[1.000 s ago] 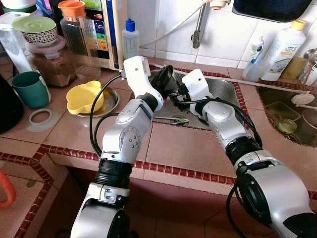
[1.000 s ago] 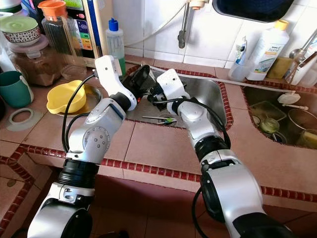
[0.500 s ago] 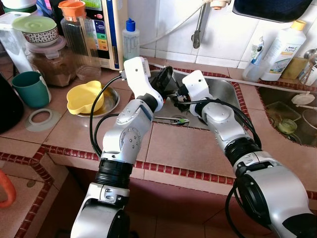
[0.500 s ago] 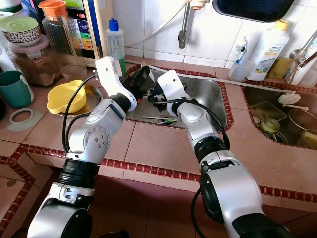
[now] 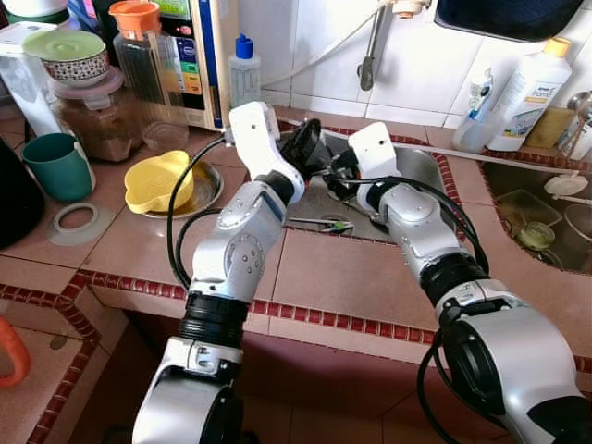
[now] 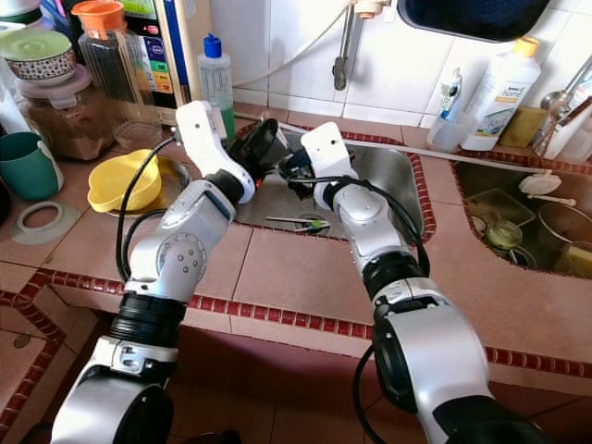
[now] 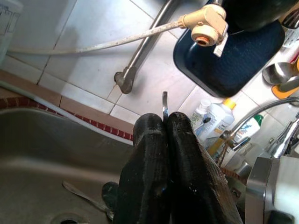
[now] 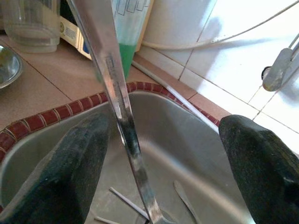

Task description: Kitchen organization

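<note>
Above the steel sink (image 5: 421, 166), my left gripper (image 5: 310, 153) is shut on a thin steel utensil (image 7: 165, 102), whose tip sticks out between the black fingers (image 7: 145, 154). Right beside it, my right gripper (image 5: 338, 173) is open. The utensil's long handle (image 8: 117, 93) runs between its two spread fingers (image 8: 74, 172) without touching either pad. Loose cutlery, one piece with a green handle (image 5: 326, 223), lies on the sink bottom.
A yellow bowl (image 5: 157, 180) on a steel plate, a teal mug (image 5: 57, 165) and jars stand on the tiled counter at left. A blue-capped bottle (image 5: 243, 69) and the tap (image 5: 370, 46) are behind the sink. A second basin (image 5: 546, 217) with dishes lies at right.
My right wrist has risen a little and moved slightly away from the left gripper over the sink. The left arm has barely moved, still gripping the utensil.
</note>
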{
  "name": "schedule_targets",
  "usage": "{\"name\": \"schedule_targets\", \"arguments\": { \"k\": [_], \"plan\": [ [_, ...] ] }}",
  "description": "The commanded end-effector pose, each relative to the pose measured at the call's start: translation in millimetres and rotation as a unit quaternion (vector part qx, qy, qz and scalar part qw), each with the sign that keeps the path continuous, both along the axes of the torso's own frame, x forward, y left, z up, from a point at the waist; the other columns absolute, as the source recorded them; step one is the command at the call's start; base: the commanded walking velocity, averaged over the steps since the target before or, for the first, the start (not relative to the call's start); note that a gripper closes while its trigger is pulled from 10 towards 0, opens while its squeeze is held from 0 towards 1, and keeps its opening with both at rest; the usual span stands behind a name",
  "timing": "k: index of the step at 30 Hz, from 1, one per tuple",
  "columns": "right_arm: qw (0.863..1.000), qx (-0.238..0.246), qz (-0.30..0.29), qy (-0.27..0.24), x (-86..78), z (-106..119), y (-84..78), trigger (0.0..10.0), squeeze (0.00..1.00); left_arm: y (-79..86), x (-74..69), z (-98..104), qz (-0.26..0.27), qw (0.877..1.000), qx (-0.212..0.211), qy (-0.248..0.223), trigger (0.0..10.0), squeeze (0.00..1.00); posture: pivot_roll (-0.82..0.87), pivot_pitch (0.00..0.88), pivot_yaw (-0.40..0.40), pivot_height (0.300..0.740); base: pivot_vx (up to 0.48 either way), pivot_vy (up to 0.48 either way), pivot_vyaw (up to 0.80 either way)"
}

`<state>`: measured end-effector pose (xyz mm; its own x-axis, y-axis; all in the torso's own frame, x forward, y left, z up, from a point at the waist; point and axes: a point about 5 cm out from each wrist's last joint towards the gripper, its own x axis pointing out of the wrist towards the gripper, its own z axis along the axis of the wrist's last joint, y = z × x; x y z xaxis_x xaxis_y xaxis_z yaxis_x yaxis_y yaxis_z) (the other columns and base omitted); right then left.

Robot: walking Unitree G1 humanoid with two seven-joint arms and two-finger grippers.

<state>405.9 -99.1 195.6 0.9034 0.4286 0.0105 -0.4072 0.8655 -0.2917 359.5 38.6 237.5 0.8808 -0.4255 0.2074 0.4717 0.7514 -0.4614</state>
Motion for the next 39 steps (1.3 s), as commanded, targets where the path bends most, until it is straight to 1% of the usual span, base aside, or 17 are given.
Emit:
{"name": "schedule_targets", "arguments": {
  "k": [1,7,8,10,11,13,15,17,18,19,21,24,27,29,34,35,39],
  "plan": [
    [1.000,0.009,-0.005,0.004,0.4,0,-0.5,0.0,0.00,-27.4,-7.0,11,-0.033,0.999,-0.026,-0.007,10.0,0.00,0.01,0.025,-0.049,0.740,0.000,0.000,0.00],
    [1.000,0.014,0.000,0.002,0.0,0,1.4,0.0,0.00,-35.1,-10.1,13,-0.038,0.999,-0.033,-0.005,10.0,0.00,0.02,0.024,-0.062,0.740,0.000,0.000,0.00],
    [1.000,0.019,0.005,-0.001,-0.1,2,2.6,10.0,0.00,-36.6,-11.1,13,-0.039,0.999,-0.034,-0.005,10.0,0.00,0.02,0.023,-0.063,0.740,0.000,0.000,0.00],
    [0.999,0.052,0.015,-0.005,-0.2,7,5.8,10.0,0.00,-38.8,-12.7,12,-0.037,0.999,-0.035,-0.004,10.0,0.00,0.02,0.023,-0.068,0.740,0.000,0.000,0.00],
    [0.998,0.058,0.016,-0.006,-0.2,8,6.3,10.0,0.00,-38.9,-12.8,12,-0.036,0.999,-0.036,-0.004,10.0,0.00,0.02,0.023,-0.068,0.740,0.000,0.000,0.00],
    [0.996,0.085,0.025,-0.019,-0.4,14,8.1,10.0,0.00,-36.0,-12.0,12,-0.019,0.999,-0.036,-0.011,10.0,0.00,0.02,0.024,-0.073,0.740,0.000,0.000,0.00],
    [0.995,0.078,-0.004,-0.054,0.9,22,0.7,10.0,0.00,-28.2,-9.2,15,0.008,0.999,-0.034,-0.027,10.0,0.00,0.02,0.025,-0.074,0.740,0.000,0.000,0.00],
    [0.995,0.058,-0.041,-0.067,2.7,24,-10.4,10.0,0.00,-16.2,-4.8,20,0.044,0.997,-0.025,-0.049,10.0,0.00,0.02,0.025,-0.073,0.740,0.000,0.000,0.00],
    [0.994,0.067,-0.054,-0.062,3.2,22,-19.3,10.0,0.00,-6.0,-0.9,24,0.067,0.996,-0.029,-0.057,10.0,0.00,0.02,0.026,-0.072,0.740,0.000,0.000,0.00],
    [0.994,0.073,-0.056,-0.053,2.8,19,-25.0,10.0,0.00,0.4,1.9,24,0.077,0.995,-0.034,-0.056,10.0,0.00,0.02,0.026,-0.067,0.740,0.000,0.000,0.00],
    [0.994,0.077,-0.058,-0.044,1.6,14,-32.4,10.0,0.00,7.4,5.3,23,0.088,0.994,-0.032,-0.053,10.0,0.00,0.01,0.027,-0.063,0.740,0.000,0.000,0.00],
    [0.995,0.081,-0.052,-0.035,-1.4,6,-39.9,10.0,0.00,13.4,8.7,21,0.098,0.994,-0.029,-0.047,10.0,0.00,0.00,0.024,-0.057,0.740,0.000,0.000,0.00],
    [0.995,0.081,-0.050,-0.037,-3.3,5,-44.0,10.0,0.00,15.8,9.7,21,0.102,0.993,-0.026,-0.050,10.0,0.00,0.00,0.023,-0.055,0.740,0.000,0.000,0.00],
    [0.994,0.085,-0.048,-0.038,-5.4,3,-50.5,10.0,0.00,20.0,11.2,21,0.113,0.992,-0.018,-0.056,10.0,0.00,0.00,0.022,-0.051,0.740,0.000,0.000,0.00],
    [0.995,0.089,-0.034,-0.028,-10.3,-4,-58.3,10.0,0.00,24.5,13.9,19,0.122,0.991,-0.014,-0.052,10.0,0.00,0.00,0.017,-0.040,0.740,0.000,0.000,0.00],
    [0.995,0.089,-0.034,-0.028,-10.3,-4,-58.3,10.0,0.00,24.5,13.9,19,0.122,0.991,-0.014,-0.052,10.0,0.00,0.00,0.017,-0.040,0.740,0.000,0.000,0.00],
    [0.993,0.104,-0.045,-0.039,-15.9,-5,-69.7,10.0,0.00,28.0,13.8,16,0.128,0.990,-0.010,-0.052,10.0,0.00,-0.01,0.006,-0.023,0.740,0.000,0.000,0.00]
  ]
}}
